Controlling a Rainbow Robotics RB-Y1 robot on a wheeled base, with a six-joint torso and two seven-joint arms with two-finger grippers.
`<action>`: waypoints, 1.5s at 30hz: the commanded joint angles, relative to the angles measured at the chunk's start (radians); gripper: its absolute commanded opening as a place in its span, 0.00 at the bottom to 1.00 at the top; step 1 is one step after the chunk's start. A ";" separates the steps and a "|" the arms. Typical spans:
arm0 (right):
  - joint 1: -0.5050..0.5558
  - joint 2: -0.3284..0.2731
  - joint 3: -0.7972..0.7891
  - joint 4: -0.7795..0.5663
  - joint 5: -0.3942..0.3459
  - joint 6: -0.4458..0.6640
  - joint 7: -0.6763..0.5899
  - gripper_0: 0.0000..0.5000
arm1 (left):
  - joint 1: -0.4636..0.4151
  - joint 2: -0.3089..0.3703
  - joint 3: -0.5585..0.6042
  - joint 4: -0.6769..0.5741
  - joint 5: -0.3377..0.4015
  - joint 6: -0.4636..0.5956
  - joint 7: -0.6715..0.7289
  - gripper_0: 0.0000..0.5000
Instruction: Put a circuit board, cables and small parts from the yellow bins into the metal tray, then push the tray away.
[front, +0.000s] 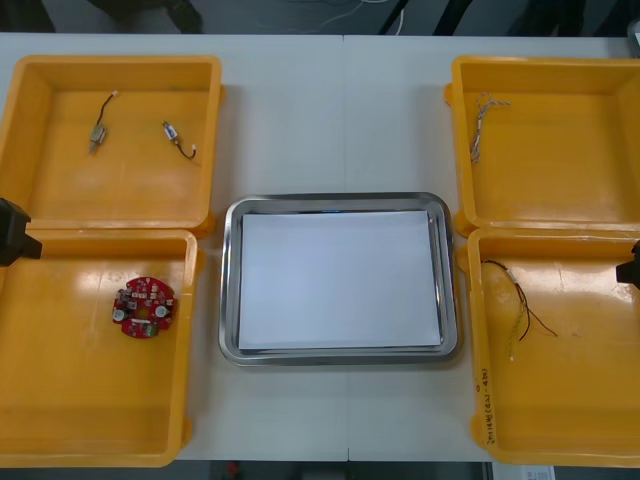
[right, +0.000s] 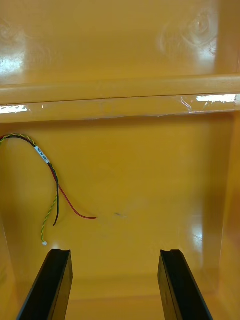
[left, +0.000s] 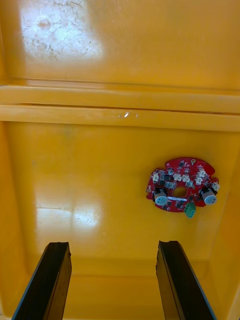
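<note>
- Front view: a shiny metal tray with a white inside sits in the middle of the frame on the light counter.
- Four yellow plastic bins stand beside it, two at each side.
- The upper left bin holds a first small metal part and a second small metal part, each with a thin wire. They lie apart.
- The lower left bin holds the round red circuit board, lying flat.
- The upper right bin holds a twisted blue and white cable by its left wall.
- The lower right bin holds a black, red and yellow cable near its left wall.
- A black bit of the left arm shows at the left edge, and a bit of the right arm at the right edge.
- Right wrist view: the right hand hangs over the lower right bin. Its two black fingers stand wide apart and hold nothing. The black, red and yellow cable lies on the bin floor beyond one finger, not touching it.
- Left wrist view: the left hand hangs over the lower left bin. Its fingers stand wide apart and hold nothing. The round red circuit board lies beyond the fingers, not touching them.
</note>
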 joint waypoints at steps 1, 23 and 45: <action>0.015 0.009 -0.027 -0.021 -0.007 0.003 0.003 1.00 | 0.014 0.012 0.031 -0.024 -0.003 0.006 -0.069 1.00; 0.015 0.009 -0.027 -0.021 -0.007 0.003 0.003 1.00 | 0.014 0.012 0.031 -0.024 -0.003 0.006 -0.069 1.00; 0.015 0.009 -0.027 -0.021 -0.007 0.003 0.003 1.00 | 0.014 0.012 0.031 -0.024 -0.003 0.006 -0.069 1.00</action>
